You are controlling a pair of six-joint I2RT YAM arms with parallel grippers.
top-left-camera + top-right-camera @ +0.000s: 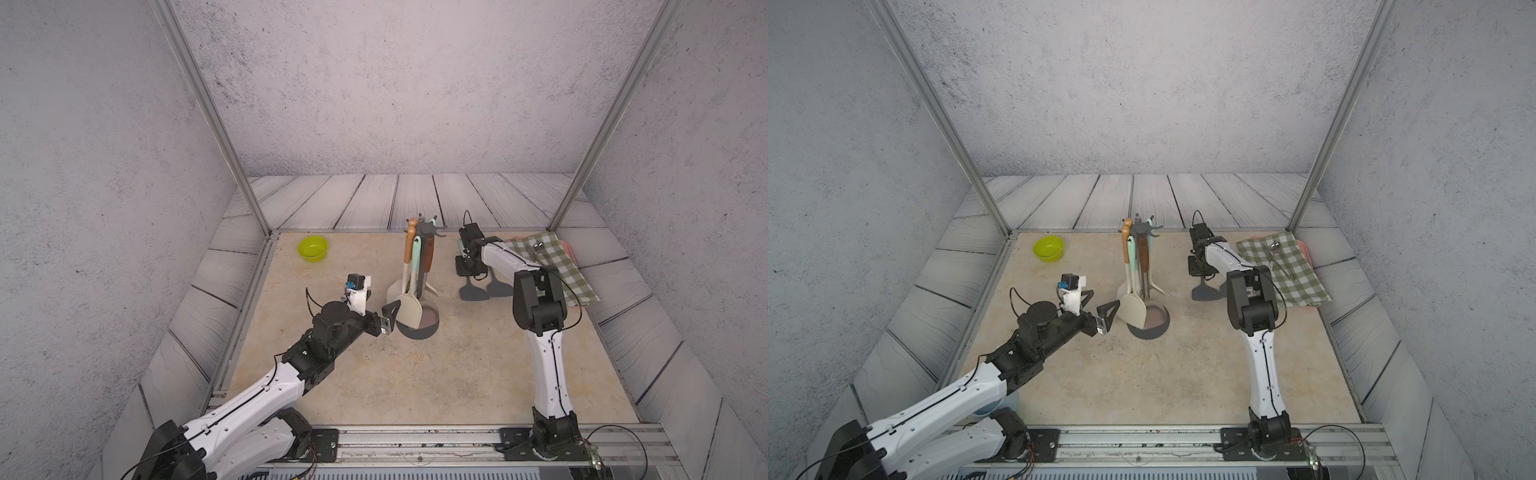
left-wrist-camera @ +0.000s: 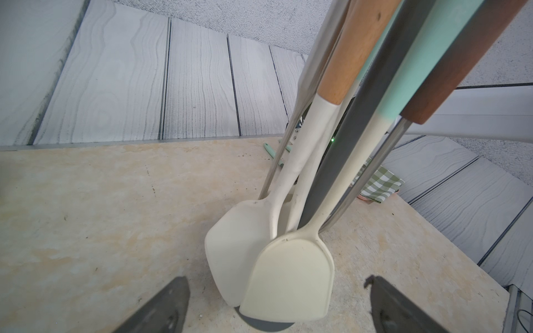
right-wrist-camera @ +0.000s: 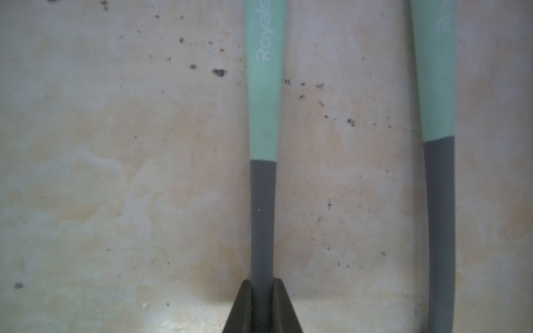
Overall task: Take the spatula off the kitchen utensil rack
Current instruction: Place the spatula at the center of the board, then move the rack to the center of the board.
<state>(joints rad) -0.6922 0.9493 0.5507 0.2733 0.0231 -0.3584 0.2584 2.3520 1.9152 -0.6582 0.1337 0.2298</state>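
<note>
**Left hand lines up on the hanging spatula, right hand clamped on a loose one**

Here's the dark grey kitchen utensil rack [image 1: 424, 228], mid-surface, carrying a bunch of hanging tools. At the front hangs a cream silicone spatula with a mint-green handle [image 2: 288, 276]. Its blade is down over the round base and overlaps a second cream spatula with a pale wooden handle [image 2: 230, 245].

The left hand [image 1: 388, 318] sits high beside the rack, jaws spread wide, nothing in them, blade straight ahead.

Across the way, the right hand [image 3: 262, 288] is pinched tight on the grey neck of a dark grey spatula with a mint handle [image 3: 262, 216]. That one is off the rack, down at the beige stone-look surface [image 1: 374, 374], with a twin spatula [image 3: 439, 201] alongside. Resting or just lifted? Can't tell.

My read on the cream one: light, stiff in the handle, floppy and slick at the blade. Take the neck or handle rather than the blade, then raise it off its prong. The neighbours crowd it and could swing.
</note>
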